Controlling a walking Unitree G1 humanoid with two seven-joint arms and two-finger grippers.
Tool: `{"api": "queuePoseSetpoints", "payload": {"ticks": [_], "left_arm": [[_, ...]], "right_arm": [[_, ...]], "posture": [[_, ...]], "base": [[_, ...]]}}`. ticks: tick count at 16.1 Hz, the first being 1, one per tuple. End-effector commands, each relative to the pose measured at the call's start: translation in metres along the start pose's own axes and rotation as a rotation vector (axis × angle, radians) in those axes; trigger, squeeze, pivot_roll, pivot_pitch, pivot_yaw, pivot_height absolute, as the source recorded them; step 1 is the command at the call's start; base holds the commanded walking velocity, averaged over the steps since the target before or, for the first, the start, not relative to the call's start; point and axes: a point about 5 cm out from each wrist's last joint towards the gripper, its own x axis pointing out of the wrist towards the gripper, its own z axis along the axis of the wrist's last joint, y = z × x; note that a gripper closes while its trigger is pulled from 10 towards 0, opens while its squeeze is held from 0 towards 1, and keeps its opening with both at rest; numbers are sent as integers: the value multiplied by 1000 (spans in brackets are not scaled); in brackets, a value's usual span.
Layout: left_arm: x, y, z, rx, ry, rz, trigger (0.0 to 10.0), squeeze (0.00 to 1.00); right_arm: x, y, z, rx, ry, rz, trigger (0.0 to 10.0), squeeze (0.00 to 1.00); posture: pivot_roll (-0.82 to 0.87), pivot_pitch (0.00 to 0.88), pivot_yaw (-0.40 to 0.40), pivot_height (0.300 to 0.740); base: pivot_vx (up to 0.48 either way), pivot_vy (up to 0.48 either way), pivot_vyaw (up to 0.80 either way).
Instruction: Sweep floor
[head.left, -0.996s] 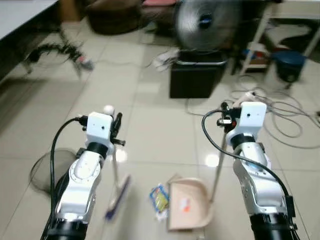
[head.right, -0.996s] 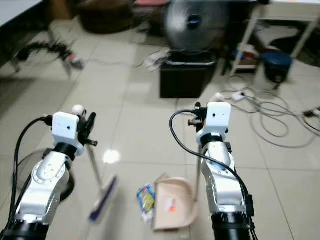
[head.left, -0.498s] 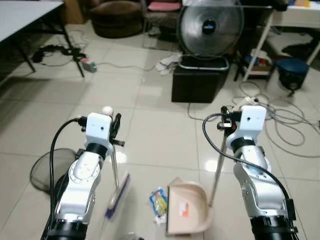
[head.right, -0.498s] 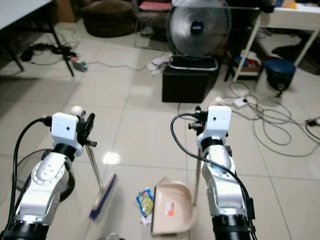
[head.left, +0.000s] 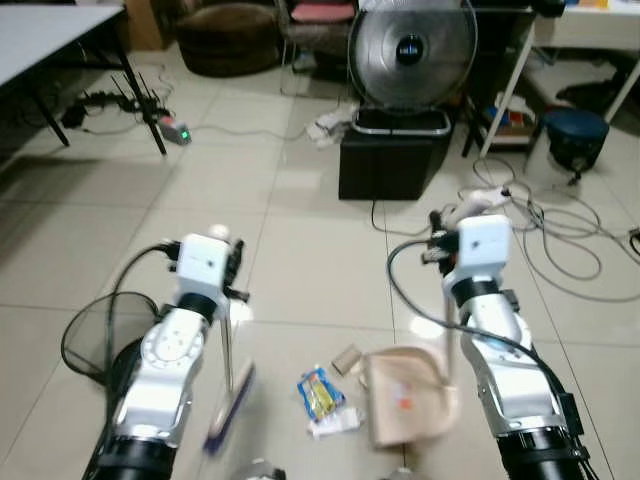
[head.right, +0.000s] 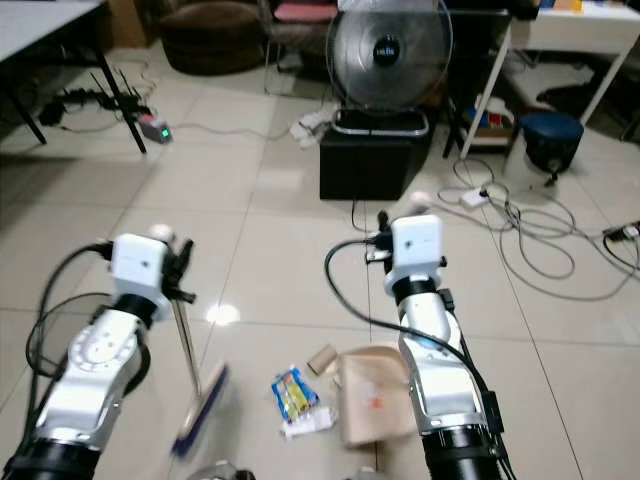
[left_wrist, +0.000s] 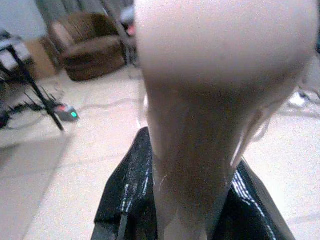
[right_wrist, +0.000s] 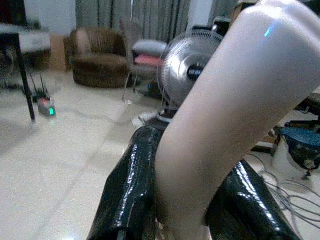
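Since half a second ago the dustpan has been moved a little right: its open mouth, then already toward the left, is still turned left toward the litter, and a small cardboard tube has come into sight at its far left corner. The whole scene has also shifted a little, which is put down to the camera.

The broom is held by the left gripper, whose black fingers are clamped on the pale, smooth handle near its knobbed top. The shaft is seen to run nearly upright, down to a blurred blue-purple brush head on the floor. The dustpan's curved, glossy pale handle is gripped in the same way by the right gripper, with its fingers closed around it.

The relation that matters is a line across the floor: brush head on the left, litter in the middle, pan on the right. A crinkled blue and yellow wrapper and a white scrap just near of it lie between brush and pan, close to the pan's lip and further from the brush. The brush's long axis runs near to far, roughly parallel to the pan's mouth, so a rightward stroke is judged to be what is called for. The left arm is the one placed to make it.

The floor is of glossy pale tiles, on which light litter should slide easily.
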Motion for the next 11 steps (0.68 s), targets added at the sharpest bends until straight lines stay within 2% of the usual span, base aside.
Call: {"api": "queuePoseSetpoints", "payload": {"ticks": [1, 7, 9, 11], "left_arm": [[4, 0, 5, 26, -23, -13, 10000, 0], [10, -8, 4, -6, -109, -53, 10000, 0], [11, -14, 1, 8, -126, -68, 10000, 0], [14, -16, 0, -9, -136, -30, 10000, 0]], "right_arm": [[5, 2, 7, -34, -40, 19, 10000, 0], [14, 11, -10, -108, -78, 14, 10000, 0], [18, 15, -17, -106, -71, -8, 10000, 0], [22, 20, -22, -97, -74, -57, 10000, 0]], "posture": [[-35, 139, 40, 740], [-9, 231, 57, 740], [-8, 248, 60, 740], [-8, 267, 66, 740]], "base": [[0, 0, 0], [0, 0, 0], [0, 0, 0], [0, 0, 0]]}}
